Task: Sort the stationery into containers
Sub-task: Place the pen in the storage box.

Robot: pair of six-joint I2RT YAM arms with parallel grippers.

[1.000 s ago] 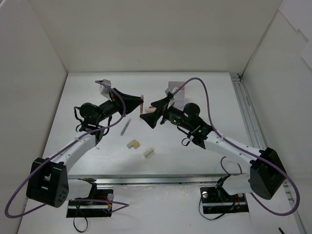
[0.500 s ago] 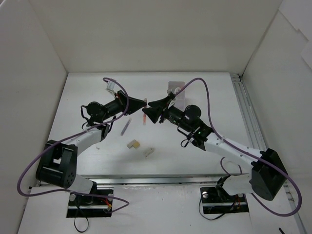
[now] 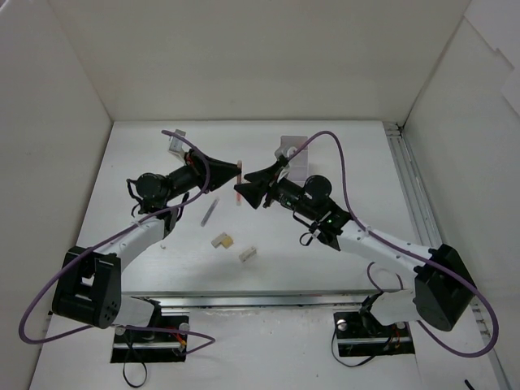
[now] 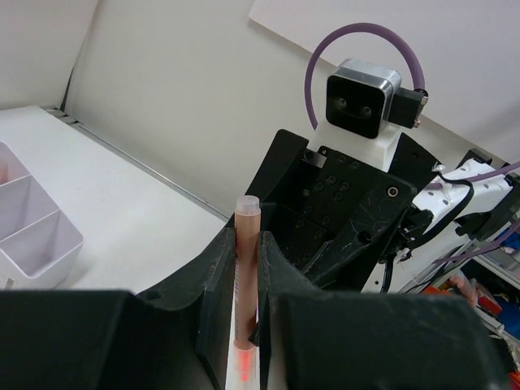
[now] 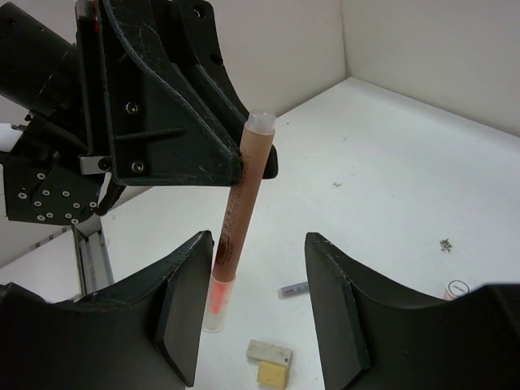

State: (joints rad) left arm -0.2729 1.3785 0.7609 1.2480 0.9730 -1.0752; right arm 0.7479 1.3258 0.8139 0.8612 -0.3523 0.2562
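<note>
A pink-orange pen (image 3: 238, 180) with a clear cap hangs upright above the table, and my left gripper (image 3: 236, 171) is shut on its upper part (image 4: 246, 268). My right gripper (image 3: 240, 193) faces it, open. In the right wrist view the pen (image 5: 240, 219) stands between the right gripper's (image 5: 260, 244) jaws, close to the left finger (image 5: 183, 301) and well apart from the right one. The white divided container (image 3: 294, 159) sits behind the right arm, partly hidden. On the table lie a pale stick (image 3: 209, 213), a tan L-shaped block (image 3: 221, 240) and a cream block (image 3: 248, 254).
White walls enclose the table on three sides. A metal rail (image 3: 410, 195) runs along the right edge. Purple cables (image 3: 341, 162) loop over both arms. The container's compartments (image 4: 32, 236) show at the left of the left wrist view.
My right gripper's jaws have narrowed from wide open and now bracket the pen's lower part. The left gripper has kept its hold, shifting the pen slightly.
</note>
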